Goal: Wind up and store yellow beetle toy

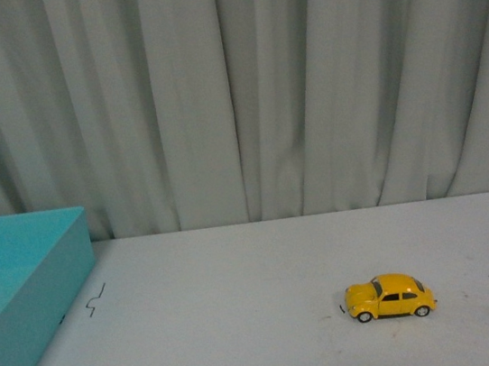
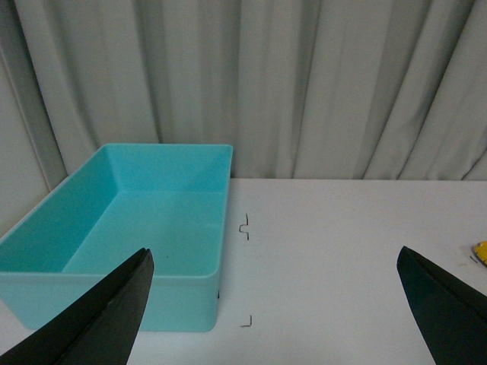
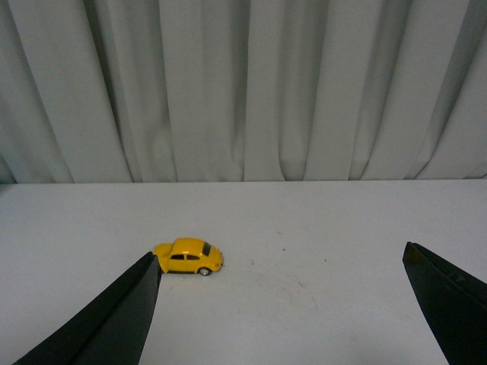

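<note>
1. Front view first: the yellow beetle toy (image 1: 390,297) sits on its wheels on the white counter (image 1: 249,346), side-on to the camera and over on the right. Neither arm shows in this view.
2. Progress, as I read it: basically zero. Nothing holds the car and it isn't stored. The grab, the wind-up and the drop-off are all left to do.
3. The right tool (image 3: 280,253) is spread wide with nothing in it. In its wrist view the beetle lies ahead, close to one fingertip but clearly apart from it. I'd guess this is the arm that goes for the car.
4. The left tool (image 2: 274,255) is also wide apart and empty, looking at the teal bin (image 2: 167,146). Only a yellow sliver of the car shows at the edge of that view.
5. The bin sits at the far left of the counter, well apart from the toy, with nothing inside that I can see. My guess is that's the storage spot.
6. Other stuff: a pale curtain (image 1: 232,94) hangs behind, and there are a few small black marks (image 2: 244,226) on the counter near the bin. Nothing lies between the car and the bin, so I see no obstacle. My main worry is the little car rolling off when it gets nudged.
</note>
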You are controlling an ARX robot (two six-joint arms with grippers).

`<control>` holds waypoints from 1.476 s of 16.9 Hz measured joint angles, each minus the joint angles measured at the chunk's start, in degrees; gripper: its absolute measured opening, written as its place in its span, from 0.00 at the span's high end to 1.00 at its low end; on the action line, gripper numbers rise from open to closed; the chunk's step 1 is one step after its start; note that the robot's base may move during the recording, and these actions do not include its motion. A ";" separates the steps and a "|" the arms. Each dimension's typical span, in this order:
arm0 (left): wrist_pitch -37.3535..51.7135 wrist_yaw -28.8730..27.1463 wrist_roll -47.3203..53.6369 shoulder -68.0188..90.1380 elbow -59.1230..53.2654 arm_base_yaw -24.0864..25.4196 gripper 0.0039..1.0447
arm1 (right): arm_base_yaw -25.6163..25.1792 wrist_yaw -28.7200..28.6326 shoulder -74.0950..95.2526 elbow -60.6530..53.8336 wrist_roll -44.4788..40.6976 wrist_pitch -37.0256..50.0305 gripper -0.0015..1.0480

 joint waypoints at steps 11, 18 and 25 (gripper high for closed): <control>-0.09 0.04 0.00 0.00 0.00 0.00 0.06 | 0.00 0.00 0.02 0.00 0.00 -0.13 0.06; -0.04 0.02 0.00 0.00 0.00 0.00 0.06 | 0.00 0.00 0.02 0.00 0.00 -0.04 0.06; -0.04 0.02 0.00 0.00 0.00 0.00 0.06 | 0.00 0.00 0.02 0.00 0.00 -0.04 0.06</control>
